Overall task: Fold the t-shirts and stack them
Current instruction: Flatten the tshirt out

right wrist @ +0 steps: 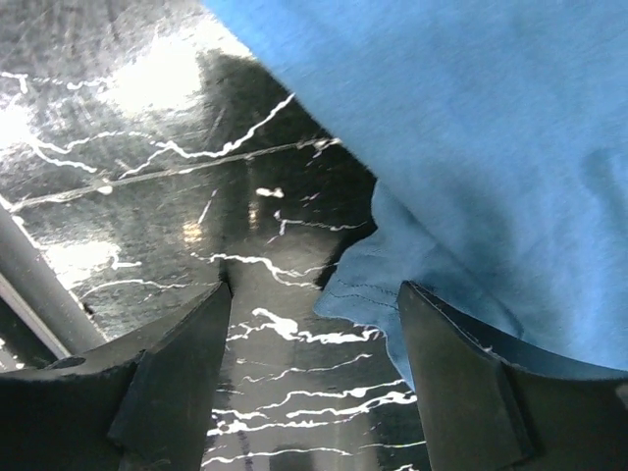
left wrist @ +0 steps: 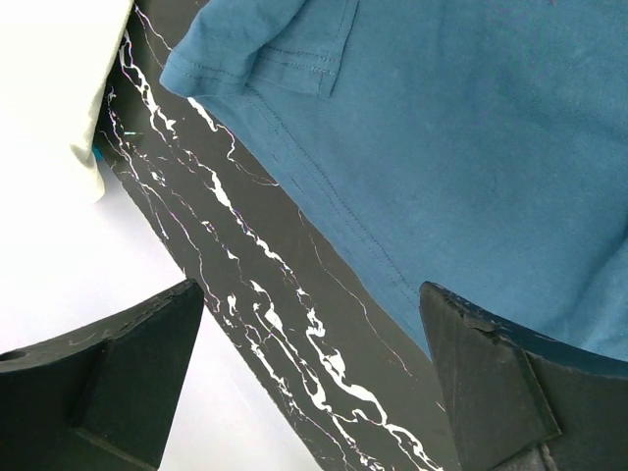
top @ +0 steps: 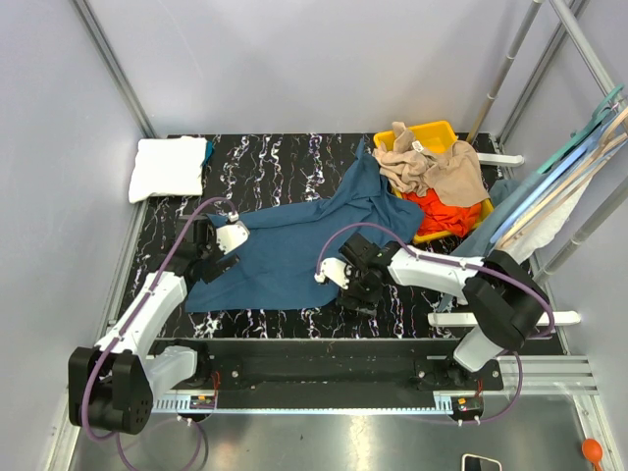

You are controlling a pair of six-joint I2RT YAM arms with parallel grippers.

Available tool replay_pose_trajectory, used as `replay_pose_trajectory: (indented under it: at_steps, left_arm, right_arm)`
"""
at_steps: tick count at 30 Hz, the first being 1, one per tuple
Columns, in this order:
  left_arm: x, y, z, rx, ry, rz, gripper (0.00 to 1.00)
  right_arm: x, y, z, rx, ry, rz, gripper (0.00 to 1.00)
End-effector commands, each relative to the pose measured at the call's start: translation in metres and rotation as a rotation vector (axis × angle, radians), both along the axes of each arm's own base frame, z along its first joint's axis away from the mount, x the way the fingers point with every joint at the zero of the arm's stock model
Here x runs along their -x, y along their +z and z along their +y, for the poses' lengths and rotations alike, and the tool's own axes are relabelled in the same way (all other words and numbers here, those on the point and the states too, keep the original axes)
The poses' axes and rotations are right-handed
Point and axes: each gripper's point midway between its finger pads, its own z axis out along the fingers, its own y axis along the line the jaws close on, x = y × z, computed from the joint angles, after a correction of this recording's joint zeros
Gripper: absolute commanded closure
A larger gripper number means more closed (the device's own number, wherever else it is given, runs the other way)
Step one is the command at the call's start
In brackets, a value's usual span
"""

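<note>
— Which shirt are they on?

— The big teal tee (top: 285, 250). It lies crumpled across the middle of the tabletop (top: 285, 157), and its far corner runs up against the yellow bin (top: 434, 130) where the tan tee (top: 437, 167) and the red-orange one (top: 442, 211) are heaped. A white tee (top: 169, 167) sits folded at the far left, well apart.

— Which way does it lie?

— On a slant: its long axis goes from the near left up to the far right, toward the bin. I can't tell which end is the collar (a stitched flap near the left arm might be a sleeve).

— And the pincers?

— Both are empty. The left pincer (left wrist: 314, 324) gapes wide over the shirt's left hem, one finger above cloth and the other above bare tabletop. The right pincer (right wrist: 314, 314) is open a little less, straddling a hemmed corner on the near right edge, and it isn't biting yet.

— Will it be easy to handle?

— It's light, I'd say, but limp. Thin knit like that sags and bunches rather than holding a line. I'd pinch the stitched hem or a corner, where the doubled cloth gives something to grip, with both sides taken together so it lifts flat. On that glossy top, a single layer could slide away instead of catching.
</note>
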Motion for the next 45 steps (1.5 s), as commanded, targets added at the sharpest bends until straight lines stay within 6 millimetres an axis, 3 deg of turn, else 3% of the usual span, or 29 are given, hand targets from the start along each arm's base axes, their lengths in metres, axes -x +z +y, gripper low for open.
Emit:
replay_pose_trajectory:
  at_steps: [1, 6, 10, 11, 12, 20, 26, 31, 39, 45]
  left_arm:
    - [-0.002, 0.005, -0.002, 0.017, -0.004, -0.04, 0.02]
    - [0.005, -0.001, 0.001, 0.008, 0.001, -0.03, 0.02]
    - [0.008, -0.002, 0.002, 0.004, 0.005, -0.034, 0.02]
    - [0.008, -0.002, 0.002, 0.003, 0.006, -0.035, 0.02]
    - [0.009, -0.002, 0.002, 0.004, 0.007, -0.035, 0.02]
    - [0.021, 0.009, -0.004, 0.019, -0.047, -0.003, 0.02]
    - [0.065, -0.007, -0.004, -0.025, -0.156, 0.204, 0.04]
    - [0.087, -0.013, 0.004, -0.086, -0.188, 0.297, 0.03]
    - [0.098, -0.037, 0.016, -0.143, -0.18, 0.36, 0.03]
    - [0.11, -0.061, 0.019, -0.137, -0.163, 0.423, 0.02]
  right_arm:
    - [-0.014, -0.02, -0.003, 0.022, 0.011, -0.017, 0.31]
    - [-0.017, -0.029, -0.003, 0.021, -0.013, -0.003, 0.53]
    - [-0.016, -0.034, -0.004, 0.03, -0.029, 0.009, 0.83]
    - [-0.016, -0.035, -0.004, 0.031, -0.035, 0.011, 0.98]
    - [-0.016, -0.035, -0.003, 0.026, -0.042, 0.008, 1.0]
    - [-0.008, -0.019, -0.015, 0.022, -0.074, -0.006, 1.0]
    - [-0.001, 0.005, -0.022, 0.007, -0.101, -0.019, 1.0]
    - [-0.006, 0.017, -0.021, -0.008, -0.121, -0.053, 1.0]
    - [-0.01, 0.018, -0.012, -0.053, -0.123, -0.063, 1.0]
    - [-0.002, 0.006, -0.016, -0.057, -0.105, -0.052, 1.0]
